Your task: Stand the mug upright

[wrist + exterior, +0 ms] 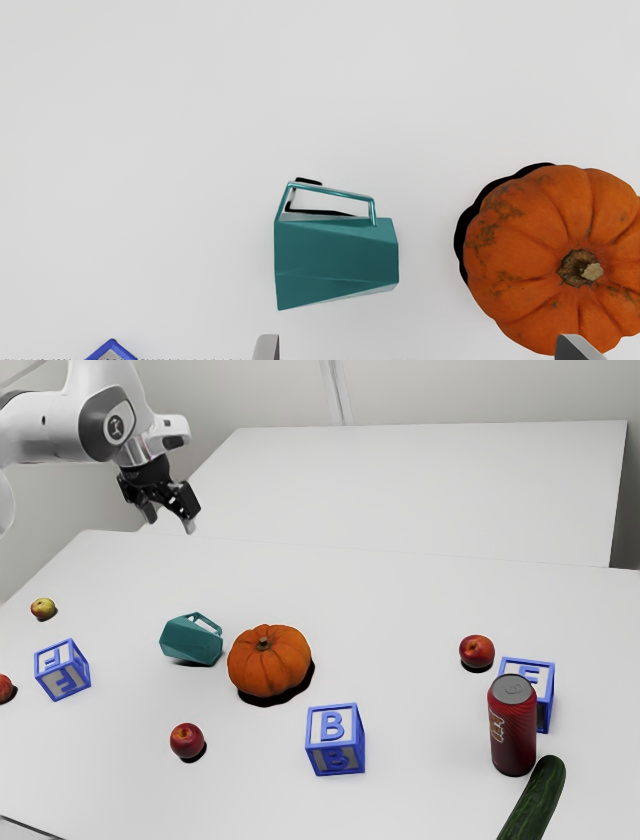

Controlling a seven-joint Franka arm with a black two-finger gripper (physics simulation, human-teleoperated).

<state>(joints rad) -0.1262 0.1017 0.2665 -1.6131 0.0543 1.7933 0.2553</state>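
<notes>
Nearest us, toward the exterior view's right, there's a ridged green cucumber [533, 800] and, just beyond, a glossy red can [512, 725] standing upright. Farther left sits a hard-edged block [335, 740] with a raised blue B, then a shiny round apple [187, 740]. Beyond them we've got the pumpkin [270, 660], fat-ribbed, with a rough, woody stem.

And here's our mug [192, 639], on its side on the table [420, 590], just left of the pumpkin: teal, faceted, tapering toward the pumpkin, its thin, angular handle on the far side. Not upright, folks!

High above the far left, our gripper [170, 525] is open and empty. We'd want a quarter turn, so the fingers [267, 348] straddle the body across its width, clear of pumpkin and handle. Those slanted faces could slip, so we'd grip squarely, lift, tip slowly, and lower it flat onto its base.
</notes>
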